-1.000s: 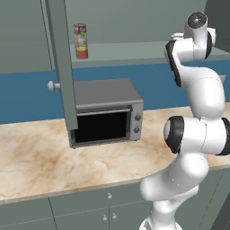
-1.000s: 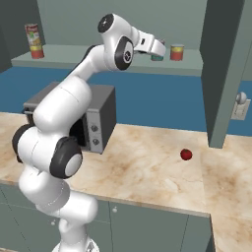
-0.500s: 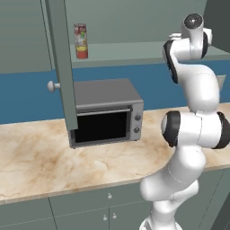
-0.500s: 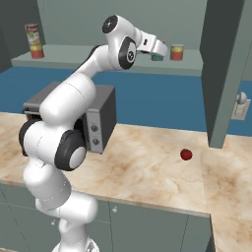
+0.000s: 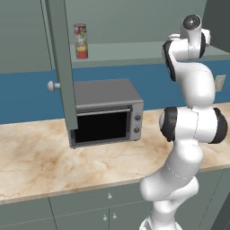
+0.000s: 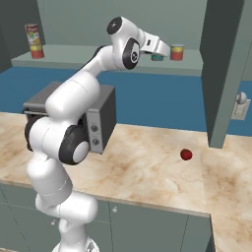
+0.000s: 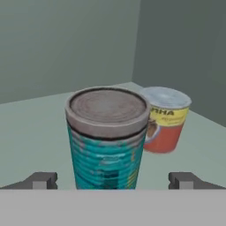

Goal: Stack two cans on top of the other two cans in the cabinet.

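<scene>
Open gripper facing the teal can on the cabinet shelf

The gripper (image 7: pixel 113 180) stood with its two fingers spread wide, one at each side of the teal can (image 7: pixel 108 139) and not touching it. This can stood upright on the shelf (image 7: pixel 39 132), its long axis vertical and its grey lid facing up. Just behind it, close to the corner of the cabinet (image 6: pixel 224 69), stood one squat red-orange can (image 7: pixel 164 119) with a yellow band, also upright. A third can, the tall red-and-white can (image 5: pixel 80 41), stood upright far along the same shelf, on top of a red can with a yellow band. Four cans could be counted. Below, one toaster oven (image 5: pixel 107 112) sat on the counter (image 6: pixel 147 167), and one small red object (image 6: pixel 186 154) lay there.
</scene>
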